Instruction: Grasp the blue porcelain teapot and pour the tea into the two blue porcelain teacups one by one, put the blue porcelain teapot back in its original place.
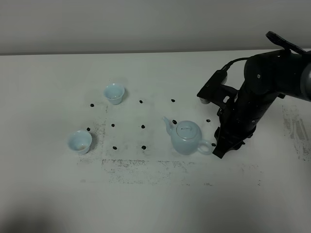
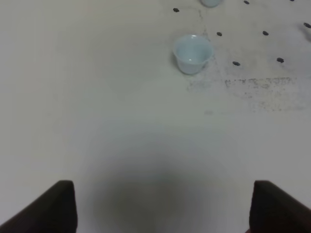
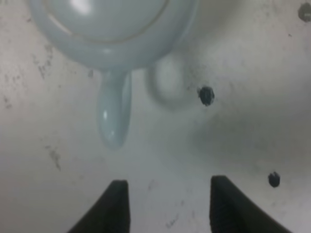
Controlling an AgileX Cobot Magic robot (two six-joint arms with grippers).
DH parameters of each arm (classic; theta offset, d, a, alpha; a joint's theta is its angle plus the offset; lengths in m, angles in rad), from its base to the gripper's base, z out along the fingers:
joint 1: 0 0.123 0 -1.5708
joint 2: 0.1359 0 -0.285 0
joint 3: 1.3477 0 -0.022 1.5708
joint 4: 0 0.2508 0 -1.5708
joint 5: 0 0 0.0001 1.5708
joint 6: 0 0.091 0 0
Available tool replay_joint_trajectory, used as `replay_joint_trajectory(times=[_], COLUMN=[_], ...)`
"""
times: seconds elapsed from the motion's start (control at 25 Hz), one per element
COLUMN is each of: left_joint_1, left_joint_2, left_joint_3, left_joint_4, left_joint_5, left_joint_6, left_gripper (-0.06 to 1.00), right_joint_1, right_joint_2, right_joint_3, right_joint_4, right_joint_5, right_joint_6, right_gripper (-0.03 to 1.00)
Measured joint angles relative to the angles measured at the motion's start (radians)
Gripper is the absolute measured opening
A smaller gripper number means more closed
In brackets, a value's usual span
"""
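Observation:
The blue porcelain teapot (image 1: 186, 137) stands upright on the white table, lid on, spout toward the left and loop handle (image 1: 205, 147) toward the right. My right gripper (image 1: 219, 150) hangs low just right of that handle. In the right wrist view its two dark fingers stand open (image 3: 168, 182), and the teapot handle (image 3: 114, 116) lies a short way ahead of the gap, not between them. One teacup (image 1: 114, 93) sits at the back left, the other teacup (image 1: 79, 141) at the front left. The left gripper (image 2: 163, 208) is open over bare table, well short of the nearer teacup (image 2: 193, 53).
Small black dots (image 1: 143, 126) mark a grid on the table, with dark smudged lines (image 1: 146, 165) along its front edge. The right arm's black body (image 1: 257, 92) rises behind and to the right of the teapot. The table's far edge meets a grey wall.

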Motion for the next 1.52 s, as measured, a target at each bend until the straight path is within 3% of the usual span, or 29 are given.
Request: replay_joint_trajectory(times=[1.52], left_joint_1=[0.0], left_joint_2=[0.0], left_joint_3=[0.0], left_joint_4=[0.001], left_joint_5=[0.0], left_joint_6=[0.0], left_gripper=[0.73], right_joint_1=[0.035], right_joint_2=[0.022], right_joint_3=[-0.001], right_joint_4=[0.069], right_joint_5=[-0.054], right_joint_6=[-0.025], right_gripper=[0.41])
